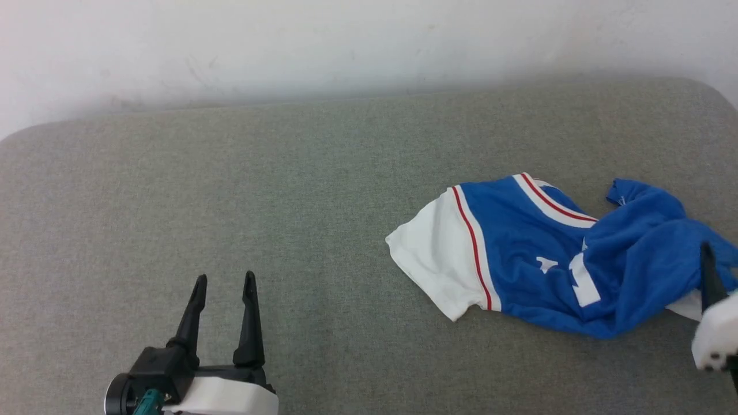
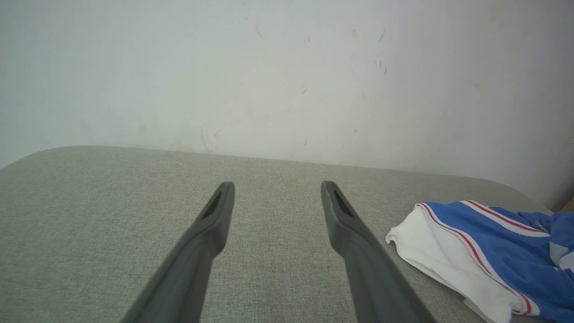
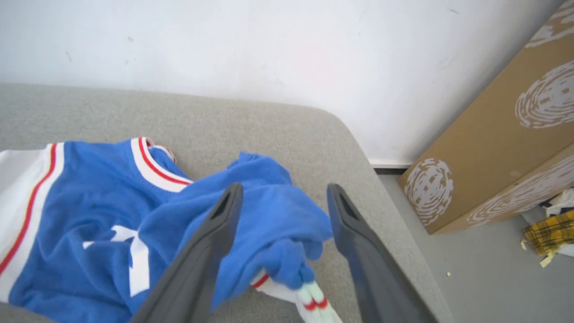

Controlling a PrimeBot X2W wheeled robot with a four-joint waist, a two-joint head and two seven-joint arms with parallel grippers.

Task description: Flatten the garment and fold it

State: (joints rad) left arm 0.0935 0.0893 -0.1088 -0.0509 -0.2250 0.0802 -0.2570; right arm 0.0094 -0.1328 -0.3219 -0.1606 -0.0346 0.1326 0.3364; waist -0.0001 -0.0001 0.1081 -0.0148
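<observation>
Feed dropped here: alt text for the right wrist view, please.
The right claw stands open over the crumpled blue garment, a bunched sleeve lying loose below its fingers. The garment rests on a grey padded surface by a white wall; a cardboard box stands on the floor beyond.

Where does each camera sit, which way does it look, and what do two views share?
Head view: on the head, looking down at cushion and shirt; left pincer lower left, right pincer at right edge.
Left wrist view: on the left arm, looking past its open pincer over the cushion to the wall.
Right wrist view: on the right arm, looking past its open pincer at the shirt; box beyond.
Shared: all three show the shirt.
</observation>
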